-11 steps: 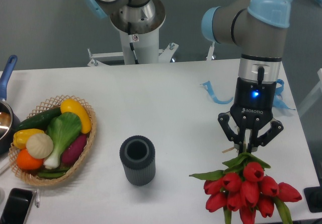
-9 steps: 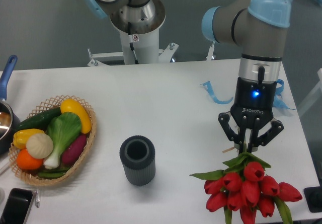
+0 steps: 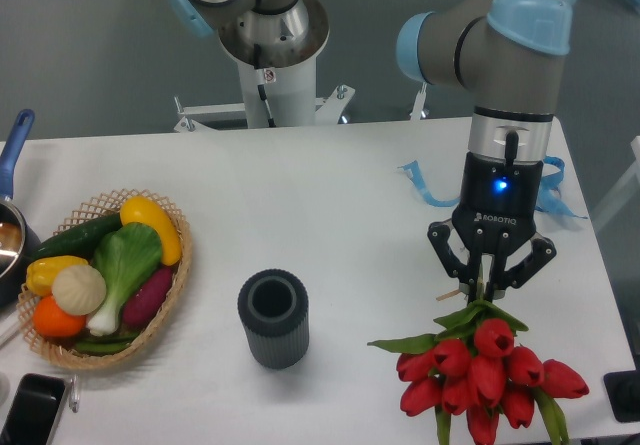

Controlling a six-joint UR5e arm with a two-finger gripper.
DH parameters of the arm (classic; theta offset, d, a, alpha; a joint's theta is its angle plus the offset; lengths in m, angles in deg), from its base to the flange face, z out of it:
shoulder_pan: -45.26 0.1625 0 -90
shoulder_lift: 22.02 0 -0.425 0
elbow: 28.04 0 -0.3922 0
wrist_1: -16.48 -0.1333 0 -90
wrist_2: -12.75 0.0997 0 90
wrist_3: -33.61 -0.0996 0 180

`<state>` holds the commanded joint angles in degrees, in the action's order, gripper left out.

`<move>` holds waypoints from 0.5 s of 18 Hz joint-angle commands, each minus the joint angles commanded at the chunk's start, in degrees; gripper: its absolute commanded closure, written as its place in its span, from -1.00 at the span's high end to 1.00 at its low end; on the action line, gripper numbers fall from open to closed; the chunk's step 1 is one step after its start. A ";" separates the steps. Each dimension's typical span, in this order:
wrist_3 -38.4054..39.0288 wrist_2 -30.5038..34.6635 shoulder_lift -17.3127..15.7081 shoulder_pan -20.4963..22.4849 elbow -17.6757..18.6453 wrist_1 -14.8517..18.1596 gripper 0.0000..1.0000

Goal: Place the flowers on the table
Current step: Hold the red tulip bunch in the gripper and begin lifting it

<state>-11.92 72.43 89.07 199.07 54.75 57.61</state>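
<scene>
The flowers (image 3: 478,378) hung just below the gripper (image 3: 489,292), blooms spread toward the near edge of the table (image 3: 330,215), stems pinched between its closed fingers. To its right stood a dark cup (image 3: 273,318), farther right a basket of vegetables (image 3: 103,277). Lowering gently until the blooms rested flat before releasing seemed wise.

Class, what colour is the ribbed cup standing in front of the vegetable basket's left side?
Dark grey; the cup shows clearly in the fixed camera view.

The flowers (image 3: 480,375) run off the bottom edge, their stems hidden inside the claw (image 3: 487,289).
</scene>
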 joint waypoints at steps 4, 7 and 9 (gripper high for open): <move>-0.09 0.00 0.00 -0.09 0.17 0.09 -0.57; -0.09 0.00 0.09 -0.09 0.26 0.09 -0.57; -0.09 0.00 0.09 -0.17 0.35 0.09 -0.57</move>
<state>-12.01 72.43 89.16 198.89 55.10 57.70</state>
